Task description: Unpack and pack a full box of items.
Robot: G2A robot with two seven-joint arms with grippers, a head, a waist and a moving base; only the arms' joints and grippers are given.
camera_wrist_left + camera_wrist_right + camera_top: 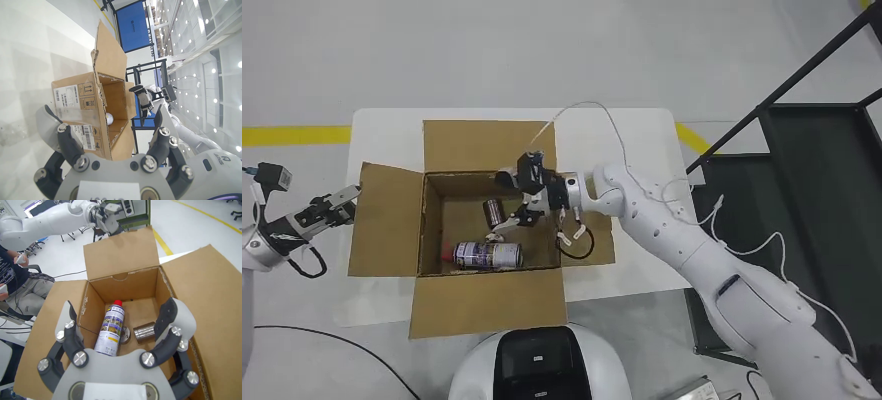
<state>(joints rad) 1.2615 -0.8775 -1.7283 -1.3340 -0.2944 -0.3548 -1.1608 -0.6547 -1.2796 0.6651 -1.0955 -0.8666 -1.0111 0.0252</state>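
An open cardboard box (492,145) stands on the white table (632,130) with all flaps folded out. Inside lie a spray can (488,255) with a red cap (112,325), a short metal cylinder (144,332) (493,211), and a small round metal piece (126,334) between them. My right gripper (119,306) (522,212) hangs open above the box's interior, over the cylinder's side, holding nothing. My left gripper (102,113) (334,207) is open and empty, beyond the box's outer flap (382,220). From there the labelled box wall (75,94) and the can's end (109,118) show.
A dark metal rack (802,170) stands right of the table. A yellow floor line (292,134) runs behind it. A seated person (17,279) with a handheld controller is off to one side. Bare tabletop lies behind and to the right of the box.
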